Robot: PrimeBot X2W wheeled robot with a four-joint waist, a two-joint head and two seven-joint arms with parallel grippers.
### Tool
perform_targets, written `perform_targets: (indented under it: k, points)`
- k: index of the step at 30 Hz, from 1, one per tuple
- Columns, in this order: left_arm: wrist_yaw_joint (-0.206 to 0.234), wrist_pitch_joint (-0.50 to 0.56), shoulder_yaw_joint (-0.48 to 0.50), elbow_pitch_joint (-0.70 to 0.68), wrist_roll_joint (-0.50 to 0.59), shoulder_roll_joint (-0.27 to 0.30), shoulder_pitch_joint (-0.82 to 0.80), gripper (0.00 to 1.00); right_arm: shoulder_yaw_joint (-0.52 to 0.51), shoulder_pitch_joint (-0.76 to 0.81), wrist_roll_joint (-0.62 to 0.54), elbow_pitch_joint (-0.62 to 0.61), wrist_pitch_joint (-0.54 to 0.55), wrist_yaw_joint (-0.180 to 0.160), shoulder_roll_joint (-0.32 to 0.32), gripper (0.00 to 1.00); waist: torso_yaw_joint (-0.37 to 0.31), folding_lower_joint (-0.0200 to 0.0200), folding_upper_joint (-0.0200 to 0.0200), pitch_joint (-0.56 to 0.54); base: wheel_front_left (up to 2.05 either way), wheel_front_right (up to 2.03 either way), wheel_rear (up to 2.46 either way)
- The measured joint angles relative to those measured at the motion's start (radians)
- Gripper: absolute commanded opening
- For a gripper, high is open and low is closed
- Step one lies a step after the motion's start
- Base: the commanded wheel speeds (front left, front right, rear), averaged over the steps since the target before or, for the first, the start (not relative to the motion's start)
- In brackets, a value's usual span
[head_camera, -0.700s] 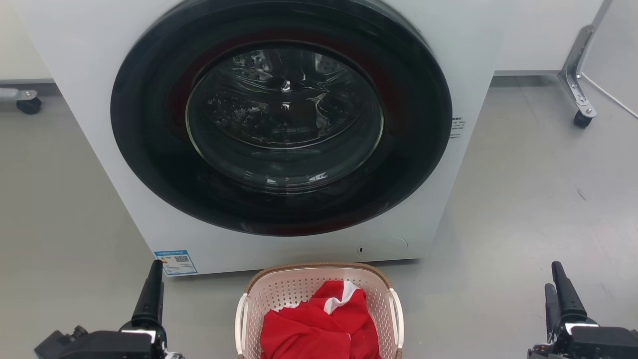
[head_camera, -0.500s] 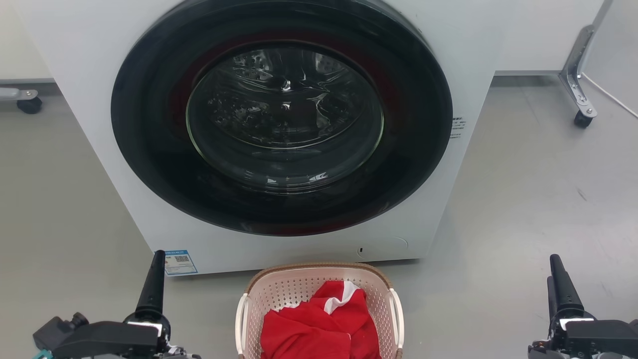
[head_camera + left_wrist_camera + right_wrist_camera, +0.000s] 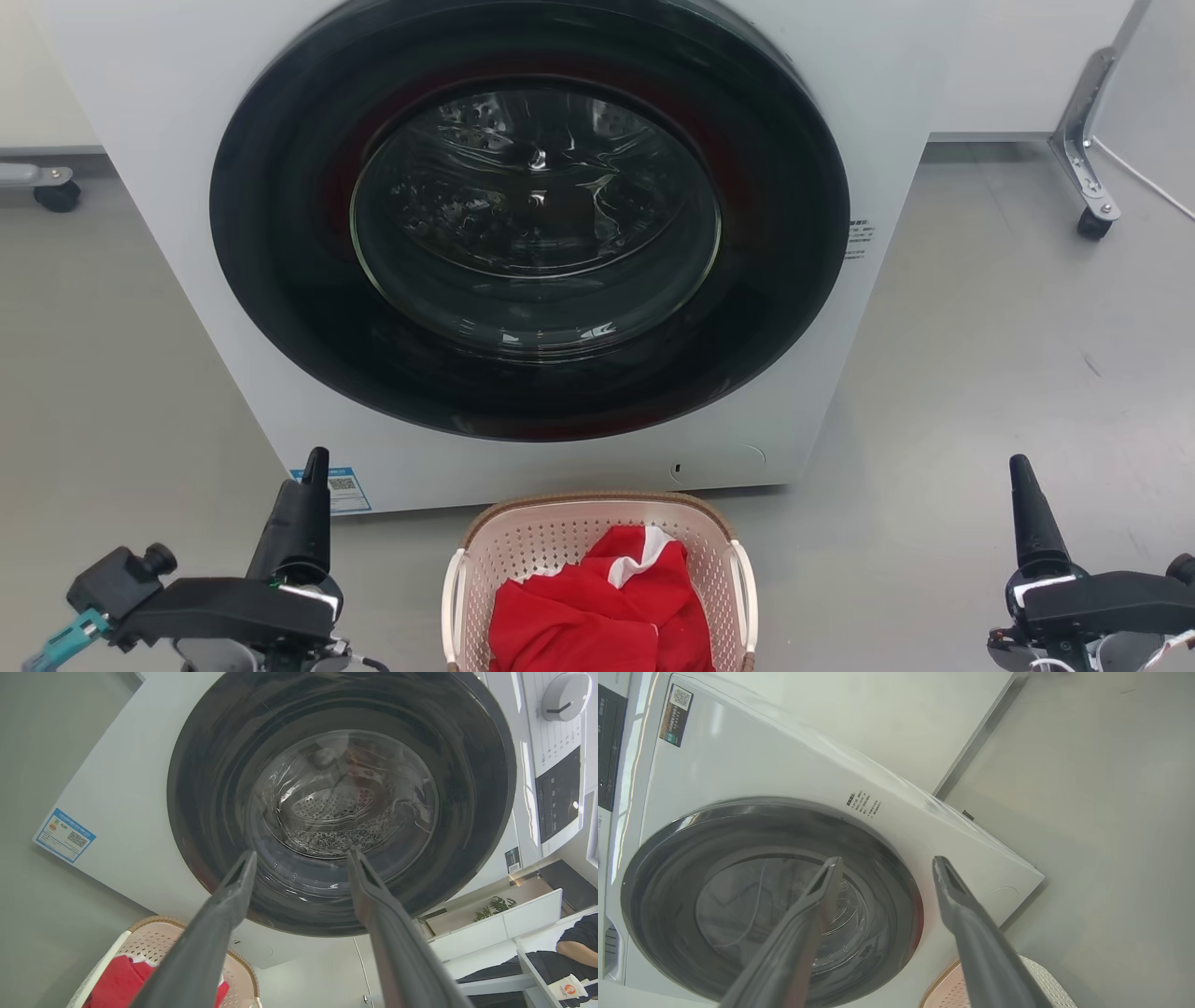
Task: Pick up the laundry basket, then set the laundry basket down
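Laundry basket [image 3: 546, 541] on the floor [image 3: 980, 373], just in front of the washing machine [image 3: 140, 140] and below the middle of its door [image 3: 532, 215], mouth up, with red cloth [image 3: 597, 607] heaped inside. Not yet lifted. Left gripper [image 3: 302, 853] spread wide and holding nothing, hovering off the basket's left side; right gripper [image 3: 887, 858] likewise wide and empty, well out to the right. Looks like the reach, ahead of any grip. To do it well: bring both arms inward together and at one height, one to each of the white handles [image 3: 452, 597]; hook under the bar, close evenly, then raise both sides at the same pace to keep the cloth from spilling. Keep clear of the machine's front on the way up. Seems to lie with its long axis running from the robot toward the machine, rounded short end nearest the machine and handles on the left and right long sides; cannot be sure, with the near end cut off at the bottom of the head view.
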Motion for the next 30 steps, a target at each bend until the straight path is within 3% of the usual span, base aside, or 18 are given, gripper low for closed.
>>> perform_targets:
  k: [13, 30]
  points:
    - [0.053, -0.046, -0.063, -0.039, 0.238, 0.037, -0.017, 1.0, 0.074, -0.017, -0.235, -0.024, -0.047, -0.038, -0.049, 1.0, 0.002, 0.0, 0.0, -0.002, 0.0, 0.0, 0.0]
    - [0.095, -0.107, -0.124, -0.065, 0.46, 0.053, -0.017, 1.0, 0.145, -0.02, -0.49, -0.045, -0.11, -0.085, -0.086, 1.0, 0.004, 0.0, 0.0, 0.001, 0.0, 0.0, 0.0]
